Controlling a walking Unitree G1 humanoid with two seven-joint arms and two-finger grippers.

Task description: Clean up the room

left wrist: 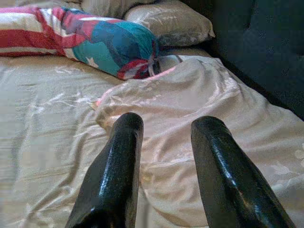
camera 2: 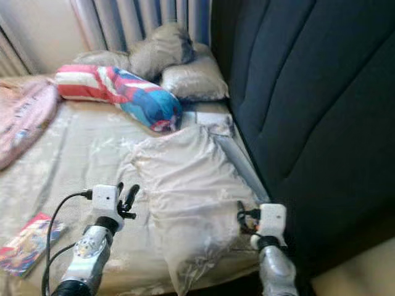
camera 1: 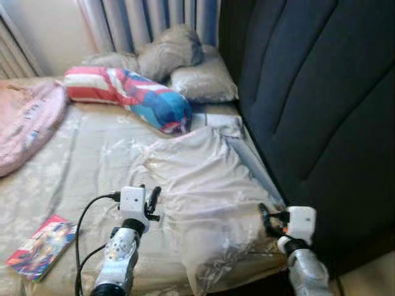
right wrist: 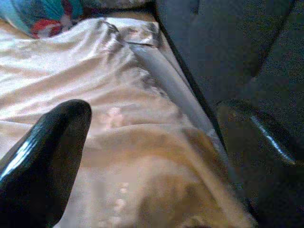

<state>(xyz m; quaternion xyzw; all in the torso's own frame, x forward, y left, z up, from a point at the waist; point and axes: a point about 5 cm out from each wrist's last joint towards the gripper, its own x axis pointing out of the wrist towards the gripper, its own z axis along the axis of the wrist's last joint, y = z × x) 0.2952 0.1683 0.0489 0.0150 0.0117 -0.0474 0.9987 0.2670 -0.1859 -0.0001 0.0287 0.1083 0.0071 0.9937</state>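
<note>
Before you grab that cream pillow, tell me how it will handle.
The pillow looks soft and wrinkled, so it will probably sag and fold. Its satin sheen suggests it may slip between the open left gripper's fingers. It overhangs the bed edge, so a push may slide it off.

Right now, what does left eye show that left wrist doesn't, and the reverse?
Left eye alone: the comic book lying near the bed's front-left, the pink blanket at the far left, the curtain behind the pillows, and the right hand at the quilt's right edge. Left wrist alone: a close look along the left hand, its two black fingers apart above the cream quilt. Both: the quilt, the striped bolster pillow, a grey pillow and the dark headboard.
</note>
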